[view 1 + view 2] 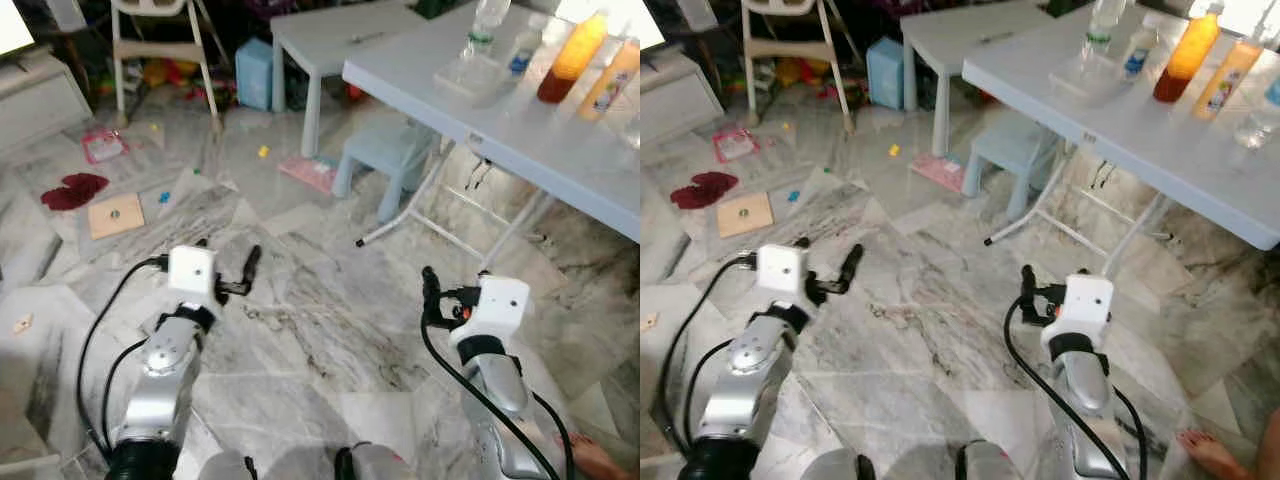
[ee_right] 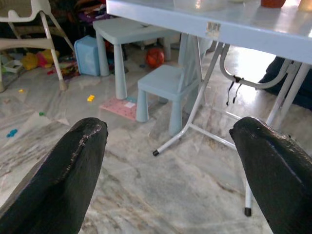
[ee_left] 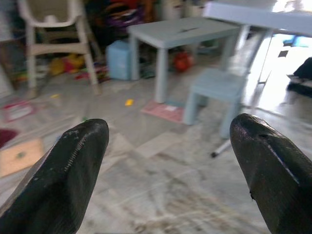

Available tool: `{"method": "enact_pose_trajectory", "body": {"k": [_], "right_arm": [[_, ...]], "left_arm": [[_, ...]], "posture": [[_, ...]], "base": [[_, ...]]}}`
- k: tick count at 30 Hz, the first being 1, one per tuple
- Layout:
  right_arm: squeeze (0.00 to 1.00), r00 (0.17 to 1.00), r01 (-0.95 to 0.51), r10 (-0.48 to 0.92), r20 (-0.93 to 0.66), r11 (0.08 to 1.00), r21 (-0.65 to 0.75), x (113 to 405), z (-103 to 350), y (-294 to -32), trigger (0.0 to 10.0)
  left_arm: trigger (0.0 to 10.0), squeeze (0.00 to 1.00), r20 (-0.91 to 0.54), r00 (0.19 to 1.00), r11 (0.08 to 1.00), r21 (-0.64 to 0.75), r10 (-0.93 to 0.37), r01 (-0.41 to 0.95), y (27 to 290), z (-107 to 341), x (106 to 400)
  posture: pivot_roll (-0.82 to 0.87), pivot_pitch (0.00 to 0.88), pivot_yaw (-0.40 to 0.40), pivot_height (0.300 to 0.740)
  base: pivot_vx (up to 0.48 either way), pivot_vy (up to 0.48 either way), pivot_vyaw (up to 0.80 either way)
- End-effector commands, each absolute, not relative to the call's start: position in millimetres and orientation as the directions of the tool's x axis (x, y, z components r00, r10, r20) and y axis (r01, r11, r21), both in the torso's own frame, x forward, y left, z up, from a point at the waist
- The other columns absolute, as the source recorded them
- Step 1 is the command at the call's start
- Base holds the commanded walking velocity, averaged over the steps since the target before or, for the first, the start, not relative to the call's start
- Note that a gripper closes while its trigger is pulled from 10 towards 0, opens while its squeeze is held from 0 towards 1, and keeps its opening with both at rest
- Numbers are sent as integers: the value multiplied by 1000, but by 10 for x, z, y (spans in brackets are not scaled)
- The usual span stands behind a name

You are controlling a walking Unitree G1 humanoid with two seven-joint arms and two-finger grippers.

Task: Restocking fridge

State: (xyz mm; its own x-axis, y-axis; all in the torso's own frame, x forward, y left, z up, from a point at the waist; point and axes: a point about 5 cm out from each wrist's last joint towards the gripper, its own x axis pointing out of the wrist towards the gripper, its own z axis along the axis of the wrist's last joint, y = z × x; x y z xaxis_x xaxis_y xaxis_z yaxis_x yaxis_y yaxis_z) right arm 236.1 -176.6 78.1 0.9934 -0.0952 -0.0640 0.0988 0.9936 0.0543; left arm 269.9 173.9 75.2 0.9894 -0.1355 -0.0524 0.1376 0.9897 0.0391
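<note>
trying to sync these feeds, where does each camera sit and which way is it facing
Left eye view: on the head, looking forward and down at the marble floor; both silver arms show, left gripper and right gripper.
Right eye view: the head's other eye, same scene, folding table with bottles.
Left wrist view: along the open left fingers toward the small table and blue stool.
Right wrist view: along the open right fingers under the folding table.
Shared: both wrist views catch the blue stool.
</note>
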Motion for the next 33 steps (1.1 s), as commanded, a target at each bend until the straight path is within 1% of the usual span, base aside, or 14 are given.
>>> {"method": "enact_pose_trajectory", "body": {"k": [1, 6, 7, 9, 13, 19, 25, 27, 33], "right_arm": [[0, 994, 108, -106, -40, 993, 45, 2364, 811, -1781, 10000], [0, 992, 120, -118, -40, 991, 56, 2433, 808, -1772, 10000], [0, 993, 116, -115, -25, 992, 58, 2449, 834, -1761, 10000], [0, 994, 111, -110, -21, 991, 70, 2443, 845, -1745, 10000], [0, 997, 78, -77, -31, 996, 51, 2421, 836, -1688, 10000], [0, 998, 63, -63, -11, 997, 55, 2458, 875, -1674, 10000], [0, 998, 48, -50, 36, 998, 35, 2640, 991, -1688, 10000], [0, 998, 50, -51, 48, 998, 29, 2684, 1032, -1707, 10000], [0, 997, 58, -59, 54, 998, 26, 2689, 1048, -1727, 10000]], "left_arm": [[10000, 0, -55, 992, 992, 45, -116, 118, 1773, 725, 2679], [10000, 0, -71, 991, 992, 47, -117, 120, 1762, 687, 2718], [10000, 0, -70, 984, 987, 17, -161, 163, 1709, 716, 2743], [10000, 0, -61, 978, 980, 4, -200, 200, 1671, 736, 2746], [10000, 0, -61, 973, 975, 0, -221, 222, 1637, 727, 2730], [10000, 0, -51, 970, 971, -5, -238, 238, 1593, 744, 2747], [10000, 0, -38, 965, 966, -7, -260, 260, 1528, 781, 2843], [10000, 0, -34, 957, 957, 8, -289, 290, 1475, 806, 2880], [10000, 0, -27, 950, 950, 21, -312, 312, 1444, 845, 2895]], "posture": [[-33, 0, -10, 740], [-37, 0, -1, 740], [-43, 0, 6, 740], [-50, 0, 10, 740], [-55, 0, 11, 740], [-54, 0, 15, 740], [-57, 0, 10, 740], [-51, 0, 9, 740], [-55, 0, 16, 740]], "base": [[0, 0, 0], [0, 0, 0], [0, 0, 0], [0, 0, 0], [348, 0, 0], [462, 0, 0], [469, 0, 0], [469, 0, 0], [470, 0, 0]]}}
